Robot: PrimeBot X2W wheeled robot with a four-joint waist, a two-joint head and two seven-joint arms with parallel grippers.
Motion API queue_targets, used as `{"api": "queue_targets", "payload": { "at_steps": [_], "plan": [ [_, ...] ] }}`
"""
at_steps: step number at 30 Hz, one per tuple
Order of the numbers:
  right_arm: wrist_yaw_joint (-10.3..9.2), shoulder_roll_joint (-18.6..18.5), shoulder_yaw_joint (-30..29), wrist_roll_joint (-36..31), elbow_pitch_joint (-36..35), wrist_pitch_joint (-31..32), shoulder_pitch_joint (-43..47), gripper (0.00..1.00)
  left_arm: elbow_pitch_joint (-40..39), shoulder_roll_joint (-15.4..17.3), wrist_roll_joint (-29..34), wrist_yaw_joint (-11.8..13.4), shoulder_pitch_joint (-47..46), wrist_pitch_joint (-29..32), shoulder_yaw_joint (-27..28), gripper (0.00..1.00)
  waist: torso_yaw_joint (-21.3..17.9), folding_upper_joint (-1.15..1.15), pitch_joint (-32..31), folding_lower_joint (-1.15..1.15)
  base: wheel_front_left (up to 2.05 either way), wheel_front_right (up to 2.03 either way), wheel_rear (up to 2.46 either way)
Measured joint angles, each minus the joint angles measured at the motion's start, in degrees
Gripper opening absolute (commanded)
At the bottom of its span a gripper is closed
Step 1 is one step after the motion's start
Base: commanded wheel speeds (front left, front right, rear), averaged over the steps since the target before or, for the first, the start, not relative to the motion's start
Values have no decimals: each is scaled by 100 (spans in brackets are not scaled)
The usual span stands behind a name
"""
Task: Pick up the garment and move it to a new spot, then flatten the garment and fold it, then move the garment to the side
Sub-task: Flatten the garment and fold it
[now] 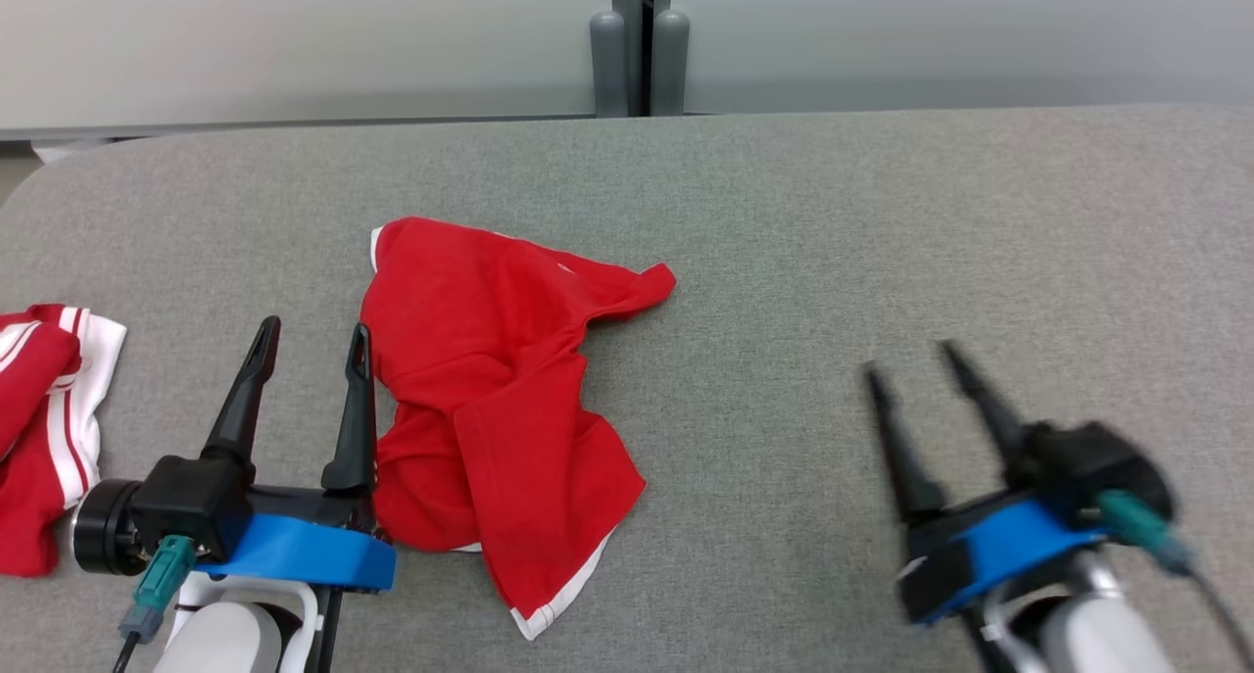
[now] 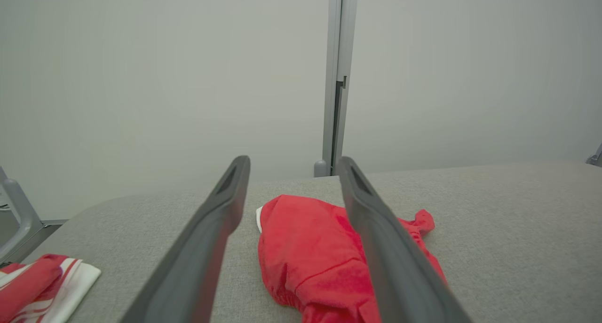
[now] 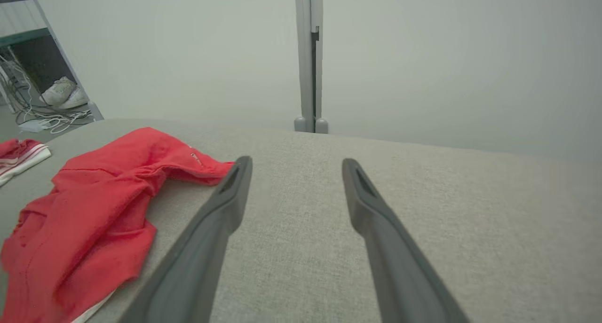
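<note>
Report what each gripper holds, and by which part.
Nothing is held. The left gripper and right gripper both have open, empty jaws; the red garment lies crumpled on the grey surface, ungripped.

This looks like a robotics lab or test room rather than a home: the wide worktop (image 1: 882,262), padded in plain grey fabric, stands against pale, bare partition panels (image 1: 294,36) joined by a grey post (image 1: 639,36). The right wrist view shows metal shelving (image 3: 21,37) at the far left, with loose cables (image 3: 28,112) on the floor beneath it and a pair of white sneakers (image 3: 61,93) among them. A crumpled red garment (image 1: 490,389) and a second red-and-white garment (image 1: 49,438) lie on the fabric.
</note>
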Motion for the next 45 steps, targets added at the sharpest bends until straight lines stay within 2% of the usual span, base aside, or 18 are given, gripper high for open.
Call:
{"api": "queue_targets", "payload": {
  "at_steps": [8, 12, 17, 24, 25, 26, 31, 36, 40, 45],
  "plan": [
    [1, -381, 2527, 191, 802, 283, -493, 100, -2, -71, -12, 31, -146, -22, -20, 100, 169, 0, 203, 0, 0, 0, 0],
    [1, -513, 3449, 354, 1210, 301, -842, 100, 48, -118, -29, 21, -215, -66, -20, 100, 283, 0, 329, 0, 0, 0, 0],
    [1, -643, 4222, 444, 1769, 378, -1295, 100, 122, -189, -56, -5, -294, -118, -11, 100, 402, 1, 499, 1, 0, 0, 0],
    [1, -584, 4840, 506, 2423, 400, -1870, 100, 225, -279, -62, -20, -387, -177, 4, 100, 469, 1, 670, 1, 0, 0, 0],
    [1, -560, 4904, 550, 2493, 401, -1935, 89, 235, -288, -62, -29, -389, -187, 8, 100, 472, 1, 681, 0, 0, 0, 0],
    [-1, -491, 5054, 642, 2676, 392, -2107, 0, 258, -308, -60, -36, -398, -209, 26, 100, 455, 1, 695, 0, 0, 0, 0],
    [1, -353, 5012, 902, 2814, 37, -2207, 0, 303, -355, -49, -62, -414, -218, 32, 100, 442, 1, 694, 0, 0, 0, 0],
    [1, -293, 4655, 1204, 2428, -487, -2209, 0, 318, -358, -18, -62, -412, -227, 79, 100, 387, 1, 645, 0, 0, 0, 0],
    [1, -291, 4054, 1384, 2022, -797, -2181, 0, 316, -338, -11, -54, -388, -231, 127, 100, 292, 1, 609, 0, 0, 0, 0],
    [1, -144, 2940, 1467, 1793, -976, -1942, 0, 311, -314, -11, -35, -352, -235, 132, 100, 186, 1, 581, 0, 0, 0, 0]
  ]
}}
